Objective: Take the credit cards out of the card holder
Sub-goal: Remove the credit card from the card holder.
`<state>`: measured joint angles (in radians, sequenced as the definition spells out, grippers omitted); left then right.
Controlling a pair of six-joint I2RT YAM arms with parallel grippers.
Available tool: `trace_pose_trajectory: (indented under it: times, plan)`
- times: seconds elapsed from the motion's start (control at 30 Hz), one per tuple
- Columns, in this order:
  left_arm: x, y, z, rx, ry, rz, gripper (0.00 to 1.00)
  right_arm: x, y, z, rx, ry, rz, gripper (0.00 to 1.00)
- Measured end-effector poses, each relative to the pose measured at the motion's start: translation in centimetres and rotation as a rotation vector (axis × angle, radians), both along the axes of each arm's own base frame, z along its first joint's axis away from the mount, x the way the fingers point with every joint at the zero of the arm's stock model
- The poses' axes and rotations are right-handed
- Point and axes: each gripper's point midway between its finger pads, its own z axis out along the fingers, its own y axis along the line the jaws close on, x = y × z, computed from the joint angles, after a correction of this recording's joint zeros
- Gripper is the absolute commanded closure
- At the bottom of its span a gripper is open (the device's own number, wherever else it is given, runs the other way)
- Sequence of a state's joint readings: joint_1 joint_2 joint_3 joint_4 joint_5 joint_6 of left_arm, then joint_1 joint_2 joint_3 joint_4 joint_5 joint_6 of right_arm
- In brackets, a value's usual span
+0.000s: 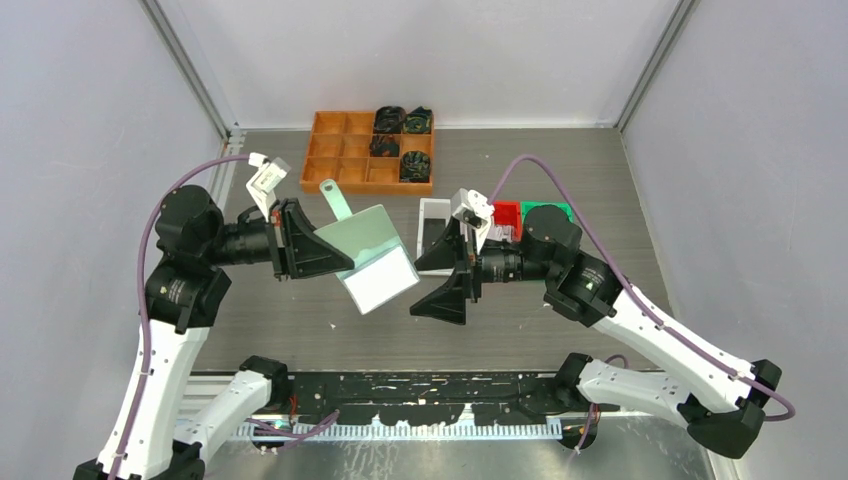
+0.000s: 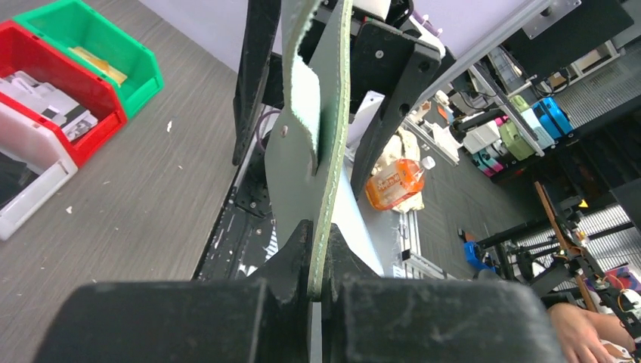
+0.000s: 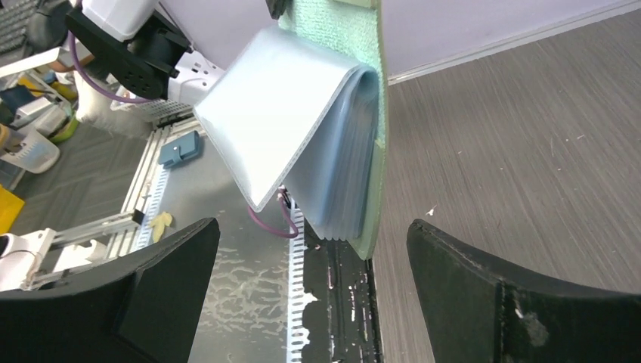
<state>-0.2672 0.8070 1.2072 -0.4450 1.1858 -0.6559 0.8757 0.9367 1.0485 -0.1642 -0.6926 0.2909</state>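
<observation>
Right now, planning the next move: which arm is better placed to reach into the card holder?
Right. The right gripper stands open and empty, facing the card holder's hanging pockets. The left gripper is shut on the holder's edge, holding it up off the table.

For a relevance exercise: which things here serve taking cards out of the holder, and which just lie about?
Job: card holder, clamped in left gripper; open right gripper.
Lying about: orange tray, white bin, red bin, green bin.
</observation>
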Motion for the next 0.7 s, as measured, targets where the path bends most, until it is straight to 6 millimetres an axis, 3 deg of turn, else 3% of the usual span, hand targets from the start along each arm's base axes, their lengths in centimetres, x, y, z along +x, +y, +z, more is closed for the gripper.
trace_pose_trajectory:
  times: [0.37, 0.7]
  plan:
    - [-0.6, -0.1, 0.9, -0.027, 0.046, -0.027, 1.0, 2.0, 0.7, 0.5, 0.037, -0.09, -0.085, 0.16]
    - [-1.0, 0.0, 1.7, -0.037, 0.049, -0.031, 1.0, 3.7, 1.7, 0.4, 0.055, -0.108, -0.136, 0.22]
